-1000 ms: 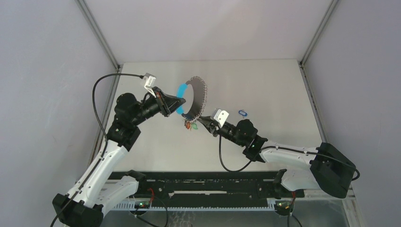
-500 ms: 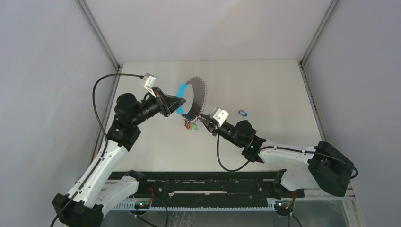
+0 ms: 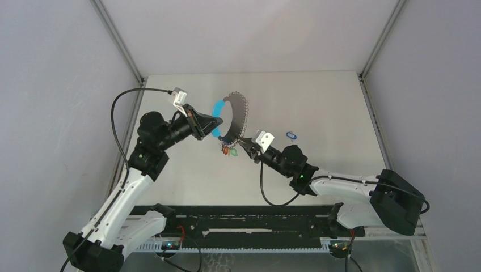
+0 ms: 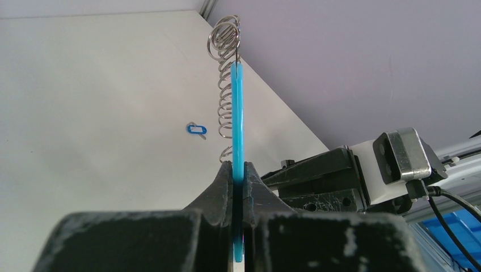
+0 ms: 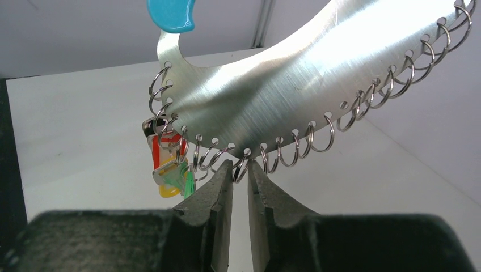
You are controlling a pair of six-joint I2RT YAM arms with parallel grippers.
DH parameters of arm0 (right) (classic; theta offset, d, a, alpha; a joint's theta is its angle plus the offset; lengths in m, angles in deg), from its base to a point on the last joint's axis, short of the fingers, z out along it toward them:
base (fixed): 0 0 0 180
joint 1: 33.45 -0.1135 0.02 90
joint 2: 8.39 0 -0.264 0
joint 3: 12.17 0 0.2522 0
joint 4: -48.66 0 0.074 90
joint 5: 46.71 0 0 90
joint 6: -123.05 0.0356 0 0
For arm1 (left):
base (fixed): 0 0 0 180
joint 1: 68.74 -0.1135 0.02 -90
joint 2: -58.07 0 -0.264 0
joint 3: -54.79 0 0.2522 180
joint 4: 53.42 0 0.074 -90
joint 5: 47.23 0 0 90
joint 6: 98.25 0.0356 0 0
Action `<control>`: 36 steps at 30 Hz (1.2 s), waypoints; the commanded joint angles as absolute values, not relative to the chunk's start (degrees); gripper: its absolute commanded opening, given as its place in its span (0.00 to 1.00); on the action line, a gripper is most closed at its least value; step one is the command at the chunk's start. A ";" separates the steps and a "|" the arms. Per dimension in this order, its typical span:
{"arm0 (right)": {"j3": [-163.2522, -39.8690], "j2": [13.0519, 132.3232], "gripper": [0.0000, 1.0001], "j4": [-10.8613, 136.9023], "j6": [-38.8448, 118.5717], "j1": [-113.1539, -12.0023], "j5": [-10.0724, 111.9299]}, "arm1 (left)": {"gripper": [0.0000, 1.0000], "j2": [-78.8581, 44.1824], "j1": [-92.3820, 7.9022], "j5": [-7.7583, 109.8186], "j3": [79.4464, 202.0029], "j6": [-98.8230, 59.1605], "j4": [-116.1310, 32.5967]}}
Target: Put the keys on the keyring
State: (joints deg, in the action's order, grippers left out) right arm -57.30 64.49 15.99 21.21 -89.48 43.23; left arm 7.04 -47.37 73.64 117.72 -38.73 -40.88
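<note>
The keyring point(image 3: 236, 115) is a crescent steel plate edged with many small split rings, with a cyan handle point(image 4: 237, 113) and red, yellow and green tags point(image 5: 167, 164) hanging at its lower end. It is held upright above the table. My left gripper point(image 3: 218, 122) is shut on the cyan handle, as the left wrist view point(image 4: 238, 168) shows. My right gripper point(image 3: 243, 141) is just below the plate point(image 5: 295, 73), its jaws point(image 5: 240, 165) nearly closed with one split ring between the tips. The blue-headed key point(image 3: 291, 135) lies alone on the table to the right; it also shows in the left wrist view point(image 4: 197, 129).
A black rail point(image 3: 244, 224) runs along the table's near edge between the arm bases. Grey walls and aluminium posts point(image 3: 119, 42) close in the white table point(image 3: 317, 102) on three sides. The right arm's cable point(image 3: 264, 187) loops low over the table.
My right gripper has barely moved at the plate's lower rings. The left gripper and the keyring have held still. The key has not moved.
</note>
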 commanded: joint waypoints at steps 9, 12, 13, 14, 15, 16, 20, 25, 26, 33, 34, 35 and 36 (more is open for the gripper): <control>-57.48 62.97 0.00 13.99 19.75 -90.23 41.23 | 0.00 7.78 -46.86 74.36 116.81 -39.79 -45.14; -57.44 61.56 0.00 15.73 19.25 -90.27 41.77 | 0.00 7.96 -46.85 72.78 116.99 -40.21 -44.05; -57.40 61.12 0.00 16.09 18.99 -90.29 41.91 | 0.00 7.95 -46.88 71.76 117.14 -40.36 -43.23; -57.05 60.59 0.00 15.89 18.53 -90.29 42.20 | 0.00 7.97 -46.87 70.84 117.26 -40.66 -42.61; -56.51 59.94 0.00 15.40 18.02 -90.30 42.38 | 0.00 7.90 -46.86 69.67 117.31 -41.29 -42.23; -55.97 59.45 0.00 14.85 17.74 -90.26 42.49 | 0.00 7.96 -46.85 68.99 117.17 -42.20 -42.14; -55.22 57.26 0.00 16.08 16.86 -89.85 44.20 | 0.00 8.27 -46.91 66.54 115.19 -46.32 -41.63; -55.00 55.74 0.00 17.54 16.79 -88.42 48.31 | 0.00 8.06 -46.85 68.23 110.89 -55.56 -46.19; -54.53 55.69 0.00 16.58 16.69 -88.08 49.08 | 0.00 8.05 -46.88 68.33 109.92 -57.11 -47.70; -50.83 57.88 0.00 11.01 17.08 -85.11 54.52 | 0.01 8.01 -46.79 65.52 100.84 -65.51 -54.57; -50.15 58.29 0.00 9.97 17.20 -84.89 54.94 | 0.02 7.97 -46.66 65.34 99.16 -66.54 -56.52; -49.40 58.75 0.00 8.79 17.53 -84.75 55.24 | 0.03 7.95 -46.43 64.97 97.54 -67.31 -58.40; -48.77 58.94 0.00 7.52 18.05 -84.59 55.51 | 0.05 7.95 -46.15 64.33 96.07 -67.66 -59.83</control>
